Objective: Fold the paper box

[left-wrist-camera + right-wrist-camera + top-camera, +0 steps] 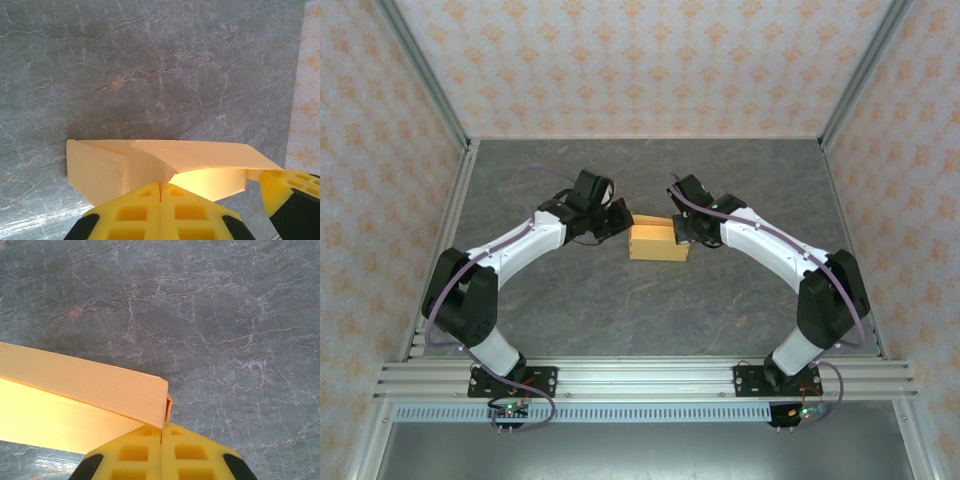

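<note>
- left end effector [160, 192]: yellow fingers pressed together, seemingly pinching a folded flap at the open left end of the paper box [150, 160]; the flap's crease runs straight into the seam between them.
- right end effector [161, 436]: fingers likewise closed, with a thin cardboard edge at the box's right end corner caught between them.
- the box, light orange-tan and partly formed, sits on the grey marbled desk [620, 310], about midway between its near and far edges and between its left and right edges, flanked by the two end effectors.
- the box's left end is open, its flaps splayed and not yet tucked; the task looks part done.
- risk: both holds are on thin card at the very edge. if the two sides pull apart or twist unevenly, a flap could tear or crease off its score line. a light pinch could also slip, letting the box spring open or skid across the smooth desk.
</note>
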